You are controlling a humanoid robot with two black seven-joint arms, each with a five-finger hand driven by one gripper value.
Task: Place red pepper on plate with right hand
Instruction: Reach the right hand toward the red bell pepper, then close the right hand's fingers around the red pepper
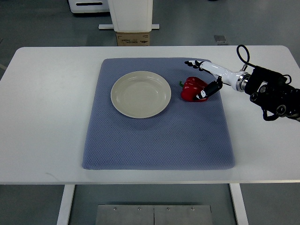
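Observation:
A red pepper [191, 89] with a green stem lies on the blue-grey mat [154, 136], just right of the cream plate [140, 93]. My right hand [200, 78] comes in from the right edge on a white forearm. Its thumb touches the pepper's right side, and its fingers [193, 63] stretch out above and behind the pepper, not closed around it. The pepper rests on the mat. The plate is bare. The left arm does not show.
The mat lies on a white table [42, 117]. Behind the table's far edge stand a cardboard box [133, 38] and a white machine base [131, 14]. The right arm's black wrist unit [274, 93] hovers over the table's right side.

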